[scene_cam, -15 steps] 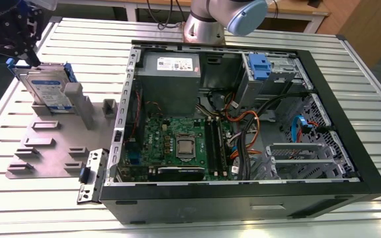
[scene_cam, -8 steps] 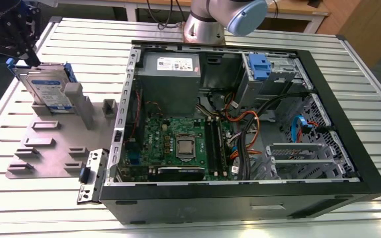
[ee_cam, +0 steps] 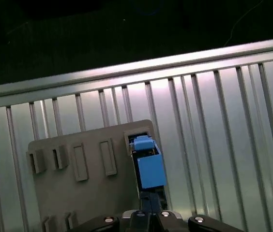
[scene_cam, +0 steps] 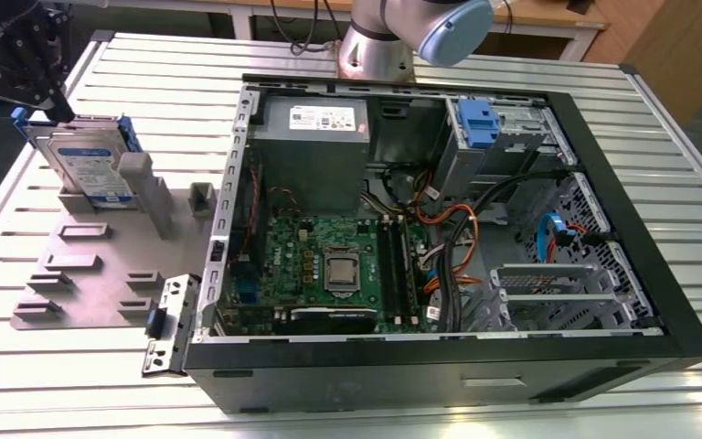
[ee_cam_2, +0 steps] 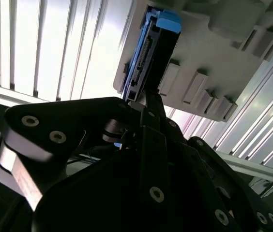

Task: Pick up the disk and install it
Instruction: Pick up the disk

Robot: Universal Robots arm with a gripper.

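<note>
The disk [scene_cam: 87, 165] stands on edge, leaning a little, in a slot of the grey holder plate [scene_cam: 95, 265] at the exterior view's left. It is silver-grey with a white-and-blue label and blue rails. My gripper [scene_cam: 48, 114] hangs at the disk's upper far corner, right against its top edge. In both wrist views the disk [ee_cam_2: 148, 53] [ee_cam: 150, 169] appears edge-on with its blue rail, and the gripper [ee_cam_2: 146, 99] [ee_cam: 148, 205] meets its near end. The disk still rests in the plate [ee_cam: 88, 193].
An open black computer case [scene_cam: 643, 265] lies on the ribbed metal table [scene_cam: 693, 137] to the exterior view's right of the plate, with motherboard, cables and a drive bay carrying a blue bracket [scene_cam: 478, 123]. The arm's base [scene_cam: 382, 46] stands behind the case. A small metal bracket [scene_cam: 168, 325] lies by the case's front corner.
</note>
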